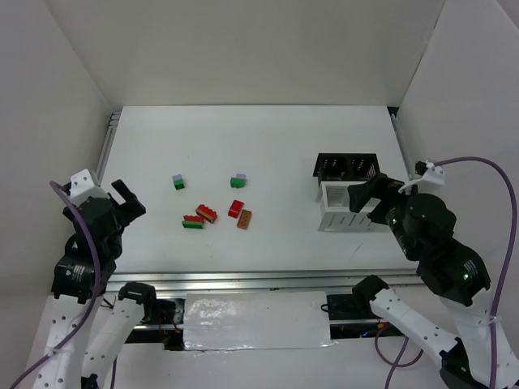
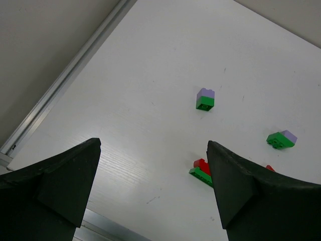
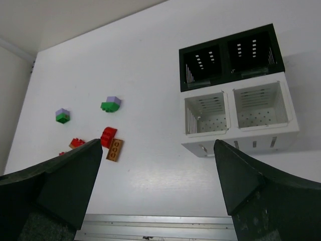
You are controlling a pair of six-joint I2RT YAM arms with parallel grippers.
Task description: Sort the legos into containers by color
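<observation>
Legos point(image 1: 206, 213): six small pieces lie loose on the bench point(image 1: 268, 138), scattered left of centre and well apart from the bins.
Pieces: two lavender-on-green stacks point(image 1: 178, 181) point(image 1: 238, 181) sit farther back. A red brick point(image 1: 236, 208) lies just beside an orange-brown brick point(image 1: 244, 220). A red-on-green stack point(image 1: 193, 221) is nearest the left arm.
Step in hand: judged to be the first reach; nothing is gripped.
Doing it well: come straight down on one single-colour brick with the fingers across its short sides. The red one needs care so its orange-brown neighbour is not nudged. The mixed-colour stacks probably need both arms to pull apart.
Containers: a black bin point(image 3: 225, 56) and a white bin point(image 3: 241, 143) are joined, two cells each. The white cells show bare floors. The black cells are dark, with nothing visible inside.
Left end effector point(image 1: 130, 203): fingers spread wide, empty, over the bench's near-left edge.
Right end effector point(image 1: 365, 203): fingers spread wide, empty, above the white bin's front.
</observation>
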